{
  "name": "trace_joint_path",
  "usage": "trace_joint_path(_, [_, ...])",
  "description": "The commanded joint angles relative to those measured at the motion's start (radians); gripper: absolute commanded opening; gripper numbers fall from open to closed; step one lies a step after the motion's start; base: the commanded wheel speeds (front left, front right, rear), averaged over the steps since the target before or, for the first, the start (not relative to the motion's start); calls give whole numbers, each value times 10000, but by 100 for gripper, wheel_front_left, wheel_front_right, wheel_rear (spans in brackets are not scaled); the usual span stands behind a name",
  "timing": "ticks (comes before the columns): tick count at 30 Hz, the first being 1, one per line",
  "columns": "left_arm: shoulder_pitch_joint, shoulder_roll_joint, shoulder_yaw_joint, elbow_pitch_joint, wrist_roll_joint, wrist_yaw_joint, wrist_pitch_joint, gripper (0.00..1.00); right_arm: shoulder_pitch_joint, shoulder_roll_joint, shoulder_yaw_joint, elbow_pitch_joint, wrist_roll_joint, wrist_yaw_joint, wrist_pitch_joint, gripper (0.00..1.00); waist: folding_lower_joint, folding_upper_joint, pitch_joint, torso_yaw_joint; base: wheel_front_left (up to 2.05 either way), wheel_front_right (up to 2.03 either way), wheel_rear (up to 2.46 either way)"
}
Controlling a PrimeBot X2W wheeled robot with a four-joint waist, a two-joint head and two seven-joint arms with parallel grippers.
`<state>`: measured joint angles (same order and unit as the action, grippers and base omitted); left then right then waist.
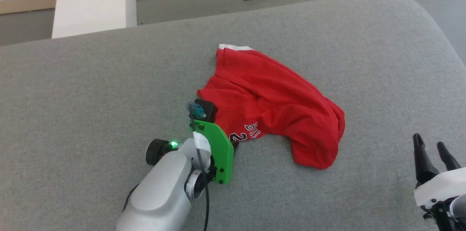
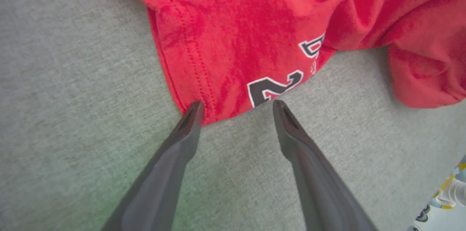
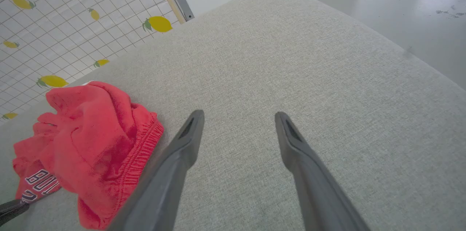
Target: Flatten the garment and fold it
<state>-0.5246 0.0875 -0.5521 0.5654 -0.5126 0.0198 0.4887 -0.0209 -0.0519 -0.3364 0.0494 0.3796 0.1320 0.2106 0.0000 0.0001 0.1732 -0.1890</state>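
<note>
The garment [image 1: 269,103] is a pair of red shorts lying crumpled on the grey padded surface [image 1: 91,89], with a white stripe at its far end and dark white-edged lettering near the hem. My left gripper [image 2: 236,105] stands open at that hem corner, its fingertips [image 2: 194,109] just touching the edge of the garment [image 2: 236,34] beside the printed number. In the head view the left gripper [image 1: 233,144] is mostly hidden under its green wrist plate. My right gripper [image 1: 431,143] is open at the lower right, apart from the cloth. From the right wrist, the garment [image 3: 91,143] lies left of the open fingers [image 3: 189,132], its elastic waistband facing them.
A white block [image 1: 93,2] stands beyond the surface's far left edge. Behind it runs a tiled, lemon-patterned wall [image 3: 54,16] with a wooden base strip. The surface ends in a rounded corner at the far right, with the floor beyond.
</note>
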Motion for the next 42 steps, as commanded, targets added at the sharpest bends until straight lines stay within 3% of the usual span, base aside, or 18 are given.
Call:
trace_joint_path(1, [20,-83,73,141,-213,-146,-213,24,-66,15,93,43,70,-13,-73,100,0,-1,71,-14,0,0,0])
trace_joint_path(2, [21,-132,153,145,-367,-217,-429,0,-45,15,123,52,56,-13,-88,100,0,-1,49,78,0,0,0])
trace_joint_path(7, [-192,-252,546,49,-871,-324,-1338,0,22,16,289,49,-11,-13,-72,100,0,-1,-146,627,0,0,0])
trace_joint_path(14, [-226,-18,1871,-775,-1580,41,-2698,0,148,16,471,18,-79,-13,15,100,0,-1,-684,1566,0,0,0])
trace_joint_path(17, [274,400,2583,-1584,-1834,403,-3137,0,248,16,533,26,-71,-13,51,100,0,-1,-916,1844,0,0,0])
trace_joint_path(24, [3492,1639,4004,-4095,-2142,1995,-2986,0,540,16,523,13,-15,-13,91,100,0,-1,-1139,2469,0,0,0])
trace_joint_path(28, [5372,1758,4169,-4862,-2302,2636,-2547,0,645,16,564,16,-17,-13,131,100,0,-1,-1157,2687,0,0,0])
trace_joint_path(31, [6306,1457,4122,-5341,-2658,2815,-2298,0,684,16,626,3,-37,-13,194,100,0,-1,-1137,2830,0,0,0])
trace_joint_path(32, [6443,1321,4116,-5497,-2796,2807,-2286,5,681,16,673,-5,-46,-13,234,100,0,-1,-1131,2878,0,0,0])
trace_joint_path(33, [6483,1197,4127,-5630,-2938,2758,-2294,58,678,16,716,-16,-66,-13,275,100,0,-1,-1123,2921,0,0,0])
trace_joint_path(34, [6429,1083,4170,-5814,-3072,2653,-2386,100,662,16,783,-43,-104,-13,337,100,0,-1,-1093,2981,0,0,0])
trace_joint_path(37, [6076,1102,4378,-6125,-3040,2389,-2880,100,529,16,1142,-29,-228,-13,627,100,0,-1,-1070,3050,0,0,0])
trace_joint_path(42, [5241,1680,4378,-6221,-1462,1700,-5146,100,-51,16,2221,440,-517,-13,1428,100,0,-1,-930,3023,0,0,0])
